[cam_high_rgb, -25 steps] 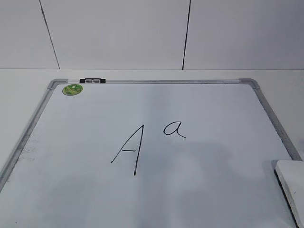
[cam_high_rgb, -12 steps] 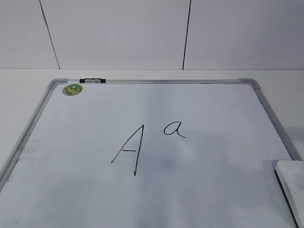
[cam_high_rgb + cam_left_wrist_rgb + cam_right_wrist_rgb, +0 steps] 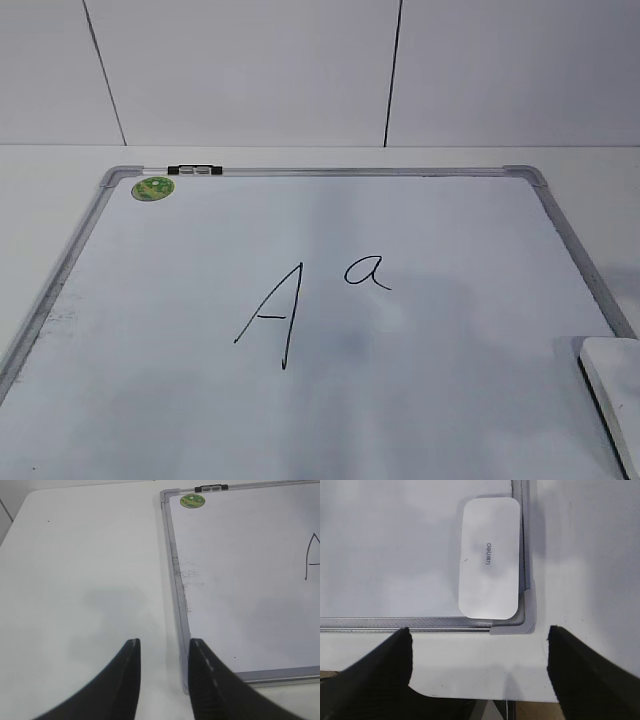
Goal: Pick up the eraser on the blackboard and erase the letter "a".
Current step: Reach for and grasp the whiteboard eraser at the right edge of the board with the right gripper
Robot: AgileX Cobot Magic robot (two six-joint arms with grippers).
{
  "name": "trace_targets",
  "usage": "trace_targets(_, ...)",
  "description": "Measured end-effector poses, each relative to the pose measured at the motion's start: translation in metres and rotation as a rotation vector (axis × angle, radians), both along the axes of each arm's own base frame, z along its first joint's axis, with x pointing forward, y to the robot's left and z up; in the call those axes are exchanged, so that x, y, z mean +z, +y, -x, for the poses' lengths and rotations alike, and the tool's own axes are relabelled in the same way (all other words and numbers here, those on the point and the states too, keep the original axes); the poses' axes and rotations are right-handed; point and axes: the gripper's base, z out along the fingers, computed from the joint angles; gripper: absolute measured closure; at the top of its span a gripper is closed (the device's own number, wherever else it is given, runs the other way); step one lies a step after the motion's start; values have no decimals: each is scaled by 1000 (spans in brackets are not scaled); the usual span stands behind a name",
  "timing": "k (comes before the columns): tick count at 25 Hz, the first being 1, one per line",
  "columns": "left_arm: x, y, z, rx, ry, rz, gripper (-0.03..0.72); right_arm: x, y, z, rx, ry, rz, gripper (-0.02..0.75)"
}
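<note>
The blackboard (image 3: pixel 450 420) is a white board with a grey frame, lying flat on the table. The small letter "a" (image 3: pixel 367 272) is written right of a larger capital "A" (image 3: pixel 272 315). The white eraser (image 3: pixel 489 557) lies in the board's near right corner; it also shows at the lower right edge of the exterior view (image 3: pixel 615 385). My right gripper (image 3: pixel 479 632) is open wide and empty, above the table edge just short of the eraser. My left gripper (image 3: pixel 163 645) is open and empty, over the board's left frame near its front corner. Neither arm shows in the exterior view.
A round green sticker (image 3: pixel 152 187) and a small black-and-silver clip (image 3: pixel 195 170) sit at the board's far left corner. The board's frame (image 3: pixel 177 580) runs beside bare white table (image 3: pixel 80 570). The table's front edge (image 3: pixel 485 696) lies under my right gripper.
In the exterior view the eraser stays in place between frames, and the faint shadow on the board changes. The writing is unchanged.
</note>
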Motion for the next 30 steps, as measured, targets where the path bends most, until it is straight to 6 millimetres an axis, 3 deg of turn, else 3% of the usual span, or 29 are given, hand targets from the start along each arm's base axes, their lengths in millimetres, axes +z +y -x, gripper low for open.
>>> trace_targets(8, 0, 0, 0, 0, 0, 0, 443, -5, 1, -9, -4, 86, -9, 71)
trace_targets(21, 0, 0, 0, 0, 0, 0, 443, -5, 6, -60, 39, 302, -7, 71)
trace_targets(30, 0, 0, 0, 0, 0, 0, 443, -24, 7, -87, 33, 401, -3, 71)
